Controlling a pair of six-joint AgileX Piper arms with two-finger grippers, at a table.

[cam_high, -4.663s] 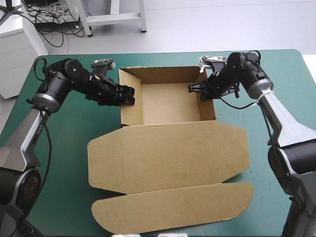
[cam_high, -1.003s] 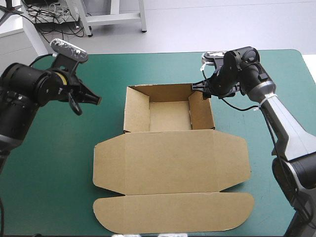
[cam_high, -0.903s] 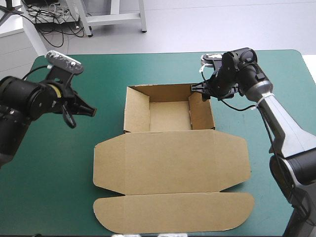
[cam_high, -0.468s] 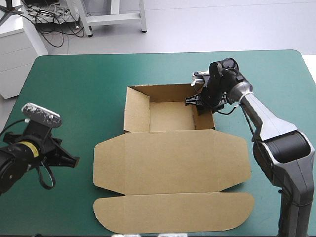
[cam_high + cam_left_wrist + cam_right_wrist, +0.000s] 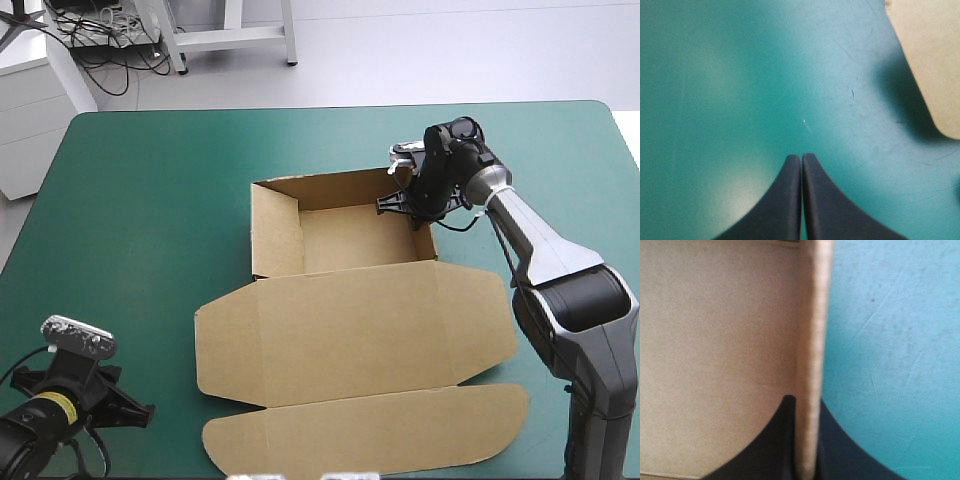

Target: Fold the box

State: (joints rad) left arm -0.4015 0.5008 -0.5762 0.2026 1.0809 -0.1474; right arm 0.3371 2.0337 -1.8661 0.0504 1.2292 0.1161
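Observation:
The brown box stands as an open tray with walls raised, its lid lying flat toward the table's front edge. My right gripper is near the middle of the tray's right wall. In the right wrist view the wall's edge runs between the black fingers, so that gripper is shut on the box. My left gripper hangs low over the teal-green cover near the front left corner, well away from the box. In the left wrist view it is shut and holds nothing, with a rounded lid corner ahead to one side.
Bare teal-green cover lies to the left of the box and beyond it to the table's far edge. The lid's front flap reaches close to the front edge.
My left arm has drawn back from the box's left wall to the front left corner. The right gripper took the right wall, and the box has turned slightly.

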